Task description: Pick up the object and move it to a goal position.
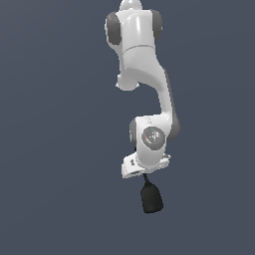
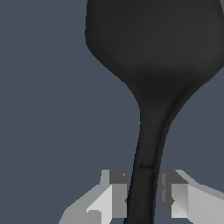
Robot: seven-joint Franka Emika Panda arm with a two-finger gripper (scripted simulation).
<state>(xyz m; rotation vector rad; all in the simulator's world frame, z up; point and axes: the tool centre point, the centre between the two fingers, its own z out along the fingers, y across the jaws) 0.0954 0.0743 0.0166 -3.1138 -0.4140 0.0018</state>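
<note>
The gripper (image 2: 142, 199) is clamped on the thin handle of the spatula (image 2: 151, 65), one pale finger (image 2: 114, 197) on each side of the shaft, both seeming to touch it. From the fingers the handle runs straight out and widens into a flat, rounded blade. The spatula is matte black all over.

In the exterior view the spatula (image 1: 150, 197) hangs out from beneath the white hand of the Panda arm (image 1: 149, 94), blade pointing away from it. Behind everything lies a plain dark blue-grey surface (image 1: 55, 149).
</note>
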